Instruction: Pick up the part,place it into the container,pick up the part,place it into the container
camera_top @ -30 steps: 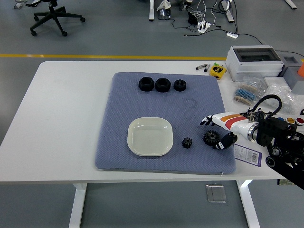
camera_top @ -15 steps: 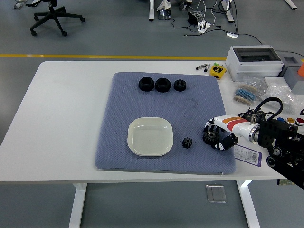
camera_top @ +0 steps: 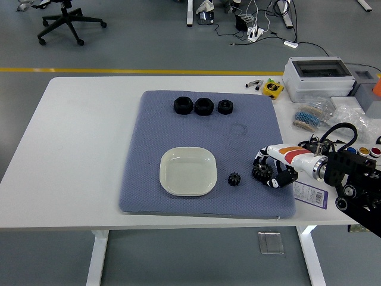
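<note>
My right hand (camera_top: 275, 171) has its fingers curled around the larger black toothed gear (camera_top: 262, 171), right of the cream square dish (camera_top: 187, 171); looks rigid, light, best gripped across the teeth.

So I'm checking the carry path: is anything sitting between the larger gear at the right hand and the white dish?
Yes: the small gear lies on the mat between the larger gear at the right hand and the white dish, apart from both.
</note>
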Controlling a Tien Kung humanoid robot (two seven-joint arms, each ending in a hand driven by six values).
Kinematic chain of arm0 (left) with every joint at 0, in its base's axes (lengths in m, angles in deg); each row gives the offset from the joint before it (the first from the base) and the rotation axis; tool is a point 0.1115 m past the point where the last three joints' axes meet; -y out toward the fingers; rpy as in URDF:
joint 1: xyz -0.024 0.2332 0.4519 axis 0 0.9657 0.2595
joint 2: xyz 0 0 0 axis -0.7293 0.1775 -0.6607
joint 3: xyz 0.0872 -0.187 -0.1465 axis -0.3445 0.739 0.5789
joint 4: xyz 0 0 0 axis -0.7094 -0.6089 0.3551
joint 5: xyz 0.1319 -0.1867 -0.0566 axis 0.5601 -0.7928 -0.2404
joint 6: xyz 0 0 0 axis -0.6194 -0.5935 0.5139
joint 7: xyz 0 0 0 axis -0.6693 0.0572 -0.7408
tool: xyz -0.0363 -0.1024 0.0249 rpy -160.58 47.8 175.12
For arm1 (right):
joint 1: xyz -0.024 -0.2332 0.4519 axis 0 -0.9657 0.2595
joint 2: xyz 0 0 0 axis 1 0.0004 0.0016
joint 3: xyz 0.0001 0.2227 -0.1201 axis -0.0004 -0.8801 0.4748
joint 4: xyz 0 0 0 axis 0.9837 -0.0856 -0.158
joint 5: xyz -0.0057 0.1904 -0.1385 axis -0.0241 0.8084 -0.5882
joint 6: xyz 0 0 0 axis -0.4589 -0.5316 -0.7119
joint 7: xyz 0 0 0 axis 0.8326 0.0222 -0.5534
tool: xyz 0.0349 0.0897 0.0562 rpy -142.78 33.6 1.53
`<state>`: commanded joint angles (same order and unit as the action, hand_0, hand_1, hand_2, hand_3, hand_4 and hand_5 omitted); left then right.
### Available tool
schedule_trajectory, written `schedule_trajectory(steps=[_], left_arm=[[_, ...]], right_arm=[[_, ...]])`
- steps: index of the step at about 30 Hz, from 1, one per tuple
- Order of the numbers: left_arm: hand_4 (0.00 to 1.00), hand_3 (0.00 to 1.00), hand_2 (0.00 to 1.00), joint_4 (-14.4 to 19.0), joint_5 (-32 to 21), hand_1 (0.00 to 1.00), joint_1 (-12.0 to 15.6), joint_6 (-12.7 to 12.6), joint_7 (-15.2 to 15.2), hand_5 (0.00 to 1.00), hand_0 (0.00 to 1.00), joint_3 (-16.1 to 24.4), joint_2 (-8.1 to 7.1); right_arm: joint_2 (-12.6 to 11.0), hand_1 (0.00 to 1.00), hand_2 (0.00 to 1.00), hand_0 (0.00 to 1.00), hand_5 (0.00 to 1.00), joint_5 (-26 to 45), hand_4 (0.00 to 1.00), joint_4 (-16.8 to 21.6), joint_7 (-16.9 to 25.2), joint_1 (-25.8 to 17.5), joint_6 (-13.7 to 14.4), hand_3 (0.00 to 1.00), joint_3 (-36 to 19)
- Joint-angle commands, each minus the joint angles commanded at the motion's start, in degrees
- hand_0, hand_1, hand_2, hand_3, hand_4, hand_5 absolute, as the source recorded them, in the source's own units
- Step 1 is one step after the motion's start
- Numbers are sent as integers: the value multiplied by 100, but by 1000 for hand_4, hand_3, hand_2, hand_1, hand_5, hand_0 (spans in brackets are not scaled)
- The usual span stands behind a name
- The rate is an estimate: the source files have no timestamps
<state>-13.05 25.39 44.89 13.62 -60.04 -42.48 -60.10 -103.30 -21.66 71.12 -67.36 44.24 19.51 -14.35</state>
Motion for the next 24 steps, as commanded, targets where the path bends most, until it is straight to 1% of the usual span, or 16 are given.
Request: schedule_trajectory(steps=[4, 5, 10, 15, 16, 19, 22, 23, 24], left_arm=[[580, 637, 889, 0, 12, 858, 18, -8, 3, 781, 873, 9, -11], [583, 636, 887, 0, 17, 857, 22, -11, 4, 785, 874, 12, -14], [583, 636, 887, 0, -1, 857, 44, -28, 3, 785, 874, 5, -25], [582, 637, 885, 0, -110, 856, 61, -36, -13, 785, 872, -129, -41], [583, 636, 884, 0, -146, 854, 64, -34, -19, 787, 872, -167, -46], [583, 636, 884, 0, -213, 854, 57, -39, -30, 787, 872, -243, -56], [583, 636, 884, 0, -288, 854, 40, -42, -41, 787, 872, -325, -63], [583, 635, 883, 0, -318, 853, 32, -46, -47, 787, 871, -354, -62], [583, 635, 883, 0, -364, 853, 22, -51, -55, 787, 871, -395, -61]], right_arm=[[30, 227, 356, 106, 132, -176, 596, 270, -75, 13, 1, 445, -85], [43, 232, 353, 119, 85, -245, 621, 337, -94, 23, -11, 446, -88], [176, 232, 353, 119, 85, -544, 621, 665, -219, 130, -9, 446, -63], [353, 236, 352, 122, 89, -666, 618, 857, -356, 550, -156, 450, 264], [398, 242, 364, 136, 135, -676, 605, 877, -389, 627, -176, 457, 309], [618, 242, 364, 136, 135, -713, 605, 960, -509, 918, -251, 457, 466], [853, 242, 364, 136, 135, -682, 605, 969, -485, 1107, -247, 457, 575], [922, 253, 414, 131, 165, -685, 672, 939, -467, 1145, -229, 485, 602], [996, 253, 414, 131, 165, -711, 672, 900, -452, 1180, -228, 485, 626]])
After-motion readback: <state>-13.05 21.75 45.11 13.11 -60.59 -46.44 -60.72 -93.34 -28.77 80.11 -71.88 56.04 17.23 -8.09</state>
